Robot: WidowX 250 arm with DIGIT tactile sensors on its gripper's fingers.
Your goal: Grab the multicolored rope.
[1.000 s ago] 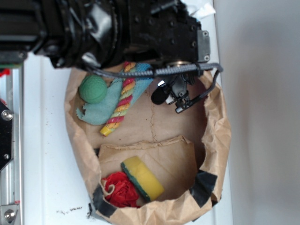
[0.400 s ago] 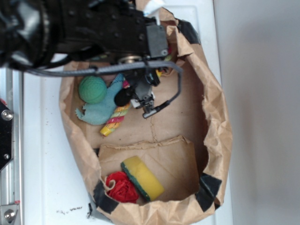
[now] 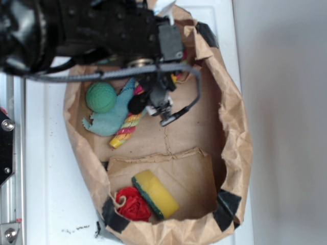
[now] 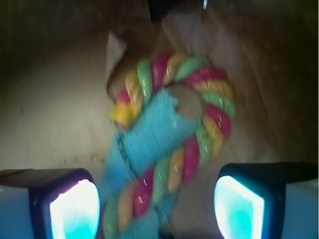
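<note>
Here the wrist view shows the gripper (image 4: 157, 199) spread wide, a pad (image 4: 75, 206) on each side of the multicolored rope's (image 4: 172, 169) straight shank, which runs away to a hook curling left at the far end over a teal cloth (image 4: 144, 137). Only the exterior view shows the paper bag (image 3: 237, 143) holding it all, the rope's (image 3: 125, 130) long axis slanting, its free end toward the sponge (image 3: 156, 193), with the green ball (image 3: 100, 97) beside the cloth.

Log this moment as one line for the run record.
phase: approach | target: multicolored rope, partly over teal cloth | gripper: jaws open, straddling rope, no contact seen | container: paper bag
</note>
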